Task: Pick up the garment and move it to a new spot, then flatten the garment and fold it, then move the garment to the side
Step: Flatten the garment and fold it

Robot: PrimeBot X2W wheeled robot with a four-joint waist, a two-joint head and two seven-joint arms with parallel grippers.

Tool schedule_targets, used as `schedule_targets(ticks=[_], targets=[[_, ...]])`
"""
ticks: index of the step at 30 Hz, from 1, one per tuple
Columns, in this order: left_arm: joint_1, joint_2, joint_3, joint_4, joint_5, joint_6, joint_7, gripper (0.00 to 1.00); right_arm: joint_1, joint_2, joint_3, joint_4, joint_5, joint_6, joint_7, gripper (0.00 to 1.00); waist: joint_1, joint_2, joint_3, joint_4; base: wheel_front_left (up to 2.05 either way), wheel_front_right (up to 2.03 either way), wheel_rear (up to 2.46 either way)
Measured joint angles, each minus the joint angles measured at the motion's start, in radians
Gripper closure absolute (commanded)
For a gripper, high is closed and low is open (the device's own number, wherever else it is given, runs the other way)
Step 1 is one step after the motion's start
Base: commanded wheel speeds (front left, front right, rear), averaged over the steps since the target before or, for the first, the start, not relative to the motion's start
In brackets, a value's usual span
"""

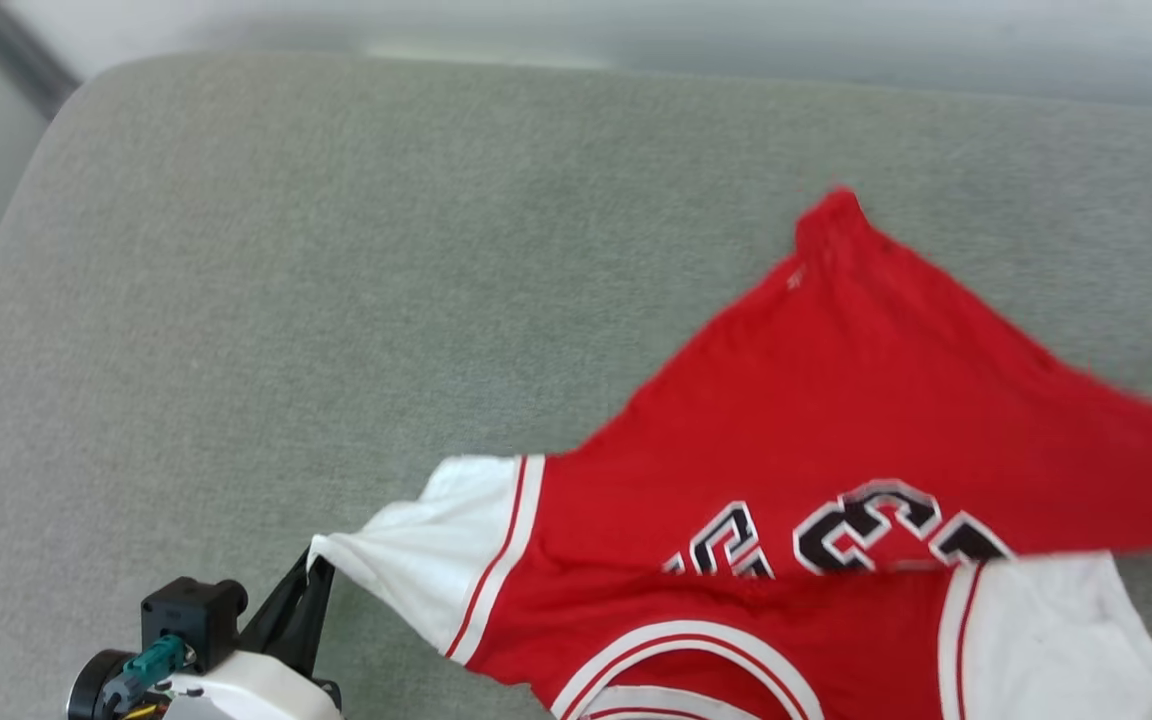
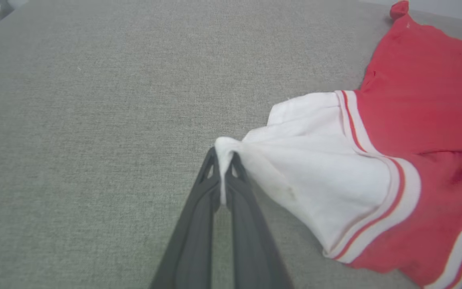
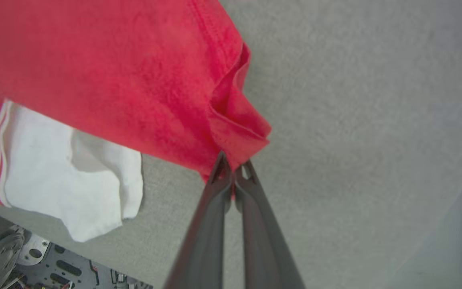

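Note:
The garment [image 1: 836,420] is a red T-shirt with white sleeves and black-and-white numbers, spread partly folded over the right half of a grey-green cushion. My left gripper [image 1: 311,585] is shut on the tip of the near white sleeve [image 2: 319,176], which stretches taut from the fingers [image 2: 199,216]. In the right wrist view my right gripper [image 3: 233,170] is shut on a bunched red hem corner [image 3: 235,120]; the other white sleeve [image 3: 70,176] hangs below the red cloth.
The grey-green cushion [image 1: 286,300] stretches wide to the left and back. Its far edge meets a pale wall, with a dark bar [image 1: 11,55] at the top left. Part of the robot's base [image 3: 34,265] shows under the cushion's near edge.

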Motion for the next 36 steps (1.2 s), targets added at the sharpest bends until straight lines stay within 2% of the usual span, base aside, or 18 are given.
schedule_targets(ticks=[5, 10, 11, 12, 13, 14, 20, 25, 30, 36], targets=[[0.021, 0.015, 0.000, -0.005, -0.001, 0.003, 0.000, 1.00, 0.277, 0.005, -0.024, 0.050, 0.055, 0.000, -0.099, 1.00, 0.0000, 0.0000, -0.042, -0.038, 0.00, 0.00, 0.00], [0.020, 0.014, -0.007, -0.004, -0.001, -0.005, 0.005, 1.00, 0.444, 0.086, -0.045, 0.103, 0.073, 0.000, -0.164, 1.00, 0.0000, 0.0000, -0.049, -0.045, 0.00, 0.00, 0.00], [0.020, 0.013, -0.009, -0.002, -0.001, -0.005, 0.006, 1.00, 0.449, 0.095, -0.058, 0.109, 0.070, 0.001, -0.175, 0.96, 0.0000, 0.0000, -0.050, -0.045, 0.00, 0.00, 0.00], [0.020, 0.013, -0.011, 0.000, -0.001, -0.006, 0.007, 1.00, 0.451, 0.106, -0.072, 0.110, 0.062, 0.000, -0.183, 0.66, -0.0001, -0.0001, -0.051, -0.045, 0.00, 0.00, 0.00], [0.019, 0.014, -0.013, 0.002, 0.000, -0.007, 0.010, 1.00, 0.453, 0.113, -0.086, 0.111, 0.053, 0.001, -0.189, 0.45, 0.0000, 0.0000, -0.052, -0.046, 0.00, 0.00, 0.00], [0.018, 0.014, -0.015, 0.003, 0.000, -0.007, 0.013, 1.00, 0.453, 0.119, -0.106, 0.109, 0.045, 0.001, -0.195, 0.00, 0.0000, 0.0000, -0.054, -0.047, 0.00, 0.00, 0.00], [0.012, 0.014, -0.023, 0.008, 0.002, -0.014, 0.017, 1.00, 0.355, 0.079, -0.244, -0.007, 0.002, 0.000, -0.195, 0.00, 0.0000, 0.0000, -0.062, -0.042, 0.00, 0.00, 0.00], [-0.013, 0.008, -0.033, 0.006, 0.016, -0.020, 0.024, 1.00, 0.204, 0.063, -0.297, -0.125, -0.046, 0.000, -0.109, 0.00, 0.0000, 0.0000, -0.048, -0.024, 0.00, 0.00, 0.00], [-0.057, -0.010, -0.046, 0.006, 0.037, -0.030, 0.031, 1.00, 0.004, 0.107, -0.206, -0.165, -0.114, 0.000, 0.053, 0.00, 0.0000, 0.0000, -0.016, 0.003, 0.00, 0.00, 0.00], [-0.116, -0.046, -0.066, 0.007, 0.066, -0.044, 0.032, 1.00, -0.243, 0.230, -0.037, -0.076, -0.212, 0.000, 0.234, 0.00, 0.0001, 0.0000, 0.042, 0.043, 0.00, 0.00, 0.00]])
